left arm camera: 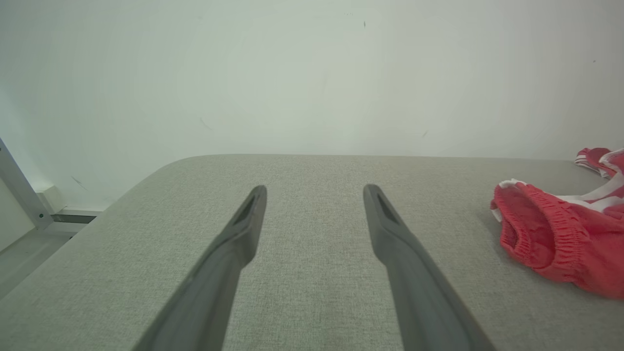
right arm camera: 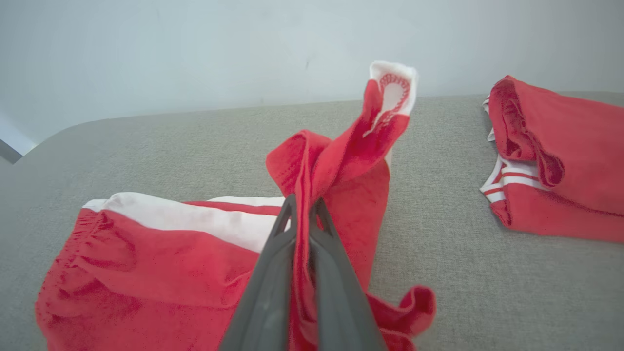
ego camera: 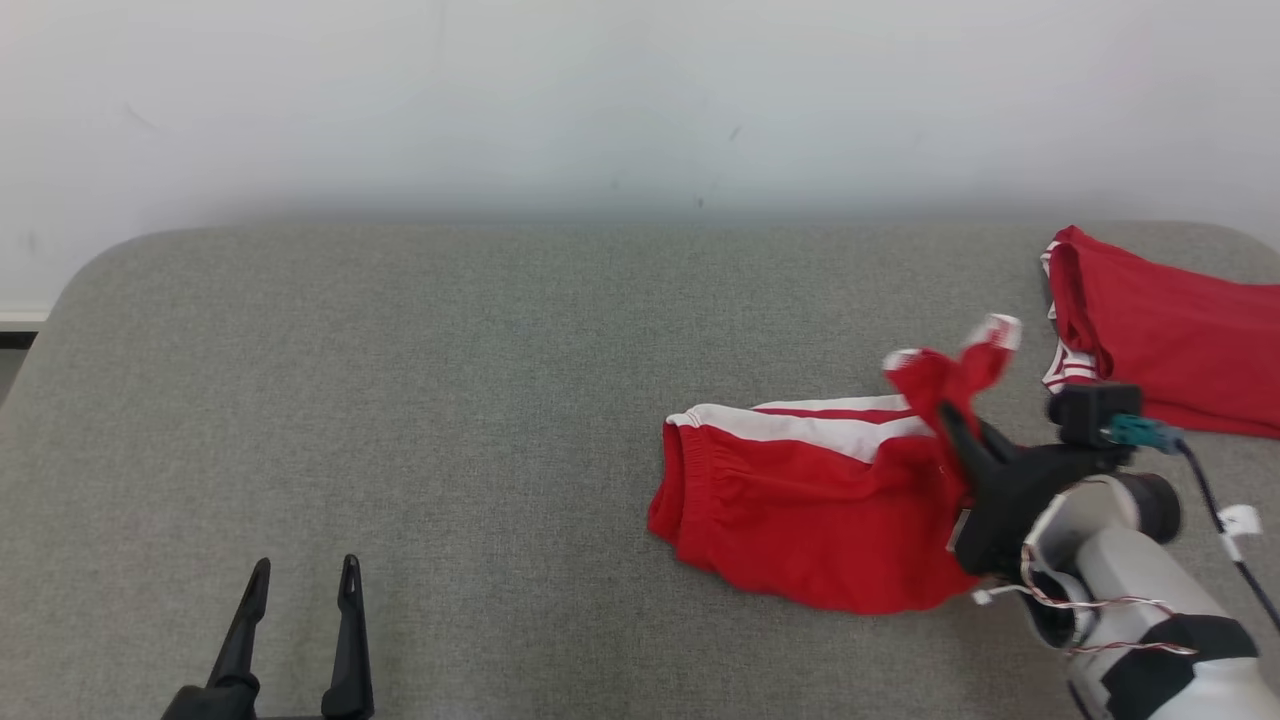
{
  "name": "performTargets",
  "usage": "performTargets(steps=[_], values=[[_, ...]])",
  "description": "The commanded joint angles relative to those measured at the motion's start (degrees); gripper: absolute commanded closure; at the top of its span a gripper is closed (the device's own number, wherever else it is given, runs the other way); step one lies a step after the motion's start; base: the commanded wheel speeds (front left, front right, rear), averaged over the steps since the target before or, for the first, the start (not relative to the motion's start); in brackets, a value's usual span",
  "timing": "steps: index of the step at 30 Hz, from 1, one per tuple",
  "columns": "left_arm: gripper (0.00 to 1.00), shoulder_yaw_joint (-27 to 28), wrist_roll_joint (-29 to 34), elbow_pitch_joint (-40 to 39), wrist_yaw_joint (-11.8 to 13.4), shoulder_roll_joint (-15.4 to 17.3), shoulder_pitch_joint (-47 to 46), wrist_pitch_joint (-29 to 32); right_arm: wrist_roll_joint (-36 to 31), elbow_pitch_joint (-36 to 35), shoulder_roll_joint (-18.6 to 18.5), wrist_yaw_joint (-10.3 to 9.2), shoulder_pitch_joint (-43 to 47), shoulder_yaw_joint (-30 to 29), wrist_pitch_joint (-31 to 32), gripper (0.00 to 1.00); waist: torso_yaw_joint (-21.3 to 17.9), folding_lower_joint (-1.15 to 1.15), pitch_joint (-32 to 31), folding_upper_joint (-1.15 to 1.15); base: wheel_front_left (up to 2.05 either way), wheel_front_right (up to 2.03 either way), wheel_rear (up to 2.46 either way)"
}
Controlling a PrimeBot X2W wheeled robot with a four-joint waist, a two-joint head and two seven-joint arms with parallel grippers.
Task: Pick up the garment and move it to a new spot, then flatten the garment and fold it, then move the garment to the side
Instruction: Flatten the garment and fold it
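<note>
Shorts, red with white side stripes, lie right of centre on the grey fabric surface, waistband toward the robot's left and one leg end raised off the cloth. The right gripper pinches that raised fold. Its wrist view shows red fabric squeezed between the fingers and a white-edged hem standing above the tips, which is blurred in the head view. The left gripper sits spread and empty at the near left, well apart. A second red garment lies folded at the far right. The left wrist view adds a metal frame leg below the white wall.
</note>
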Motion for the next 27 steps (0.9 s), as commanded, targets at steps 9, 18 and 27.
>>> performTargets(steps=[9,18,27], values=[[0.0,-2.5,-0.8,0.8,0.6,-0.1,-1.0,-0.2,2.2,-8.7,7.8,-0.16,-0.4,2.0,6.6,1.0,1.1,-0.01,0.2,0.0,0.0,0.0,0.0],[0.0,-5.2,-1.9,2.2,0.8,-0.1,-3.2,-0.2,1.0,-6.4,12.8,-0.16,0.4,2.8,10.6,1.0,4.7,-0.01,1.0,0.0,0.0,0.0,0.0],[0.0,-5.6,-2.8,2.8,1.0,-0.1,-3.4,-0.2,-0.9,-4.2,15.7,-0.15,2.6,3.4,10.3,1.0,5.6,-0.01,1.5,0.0,0.0,0.0,0.0]])
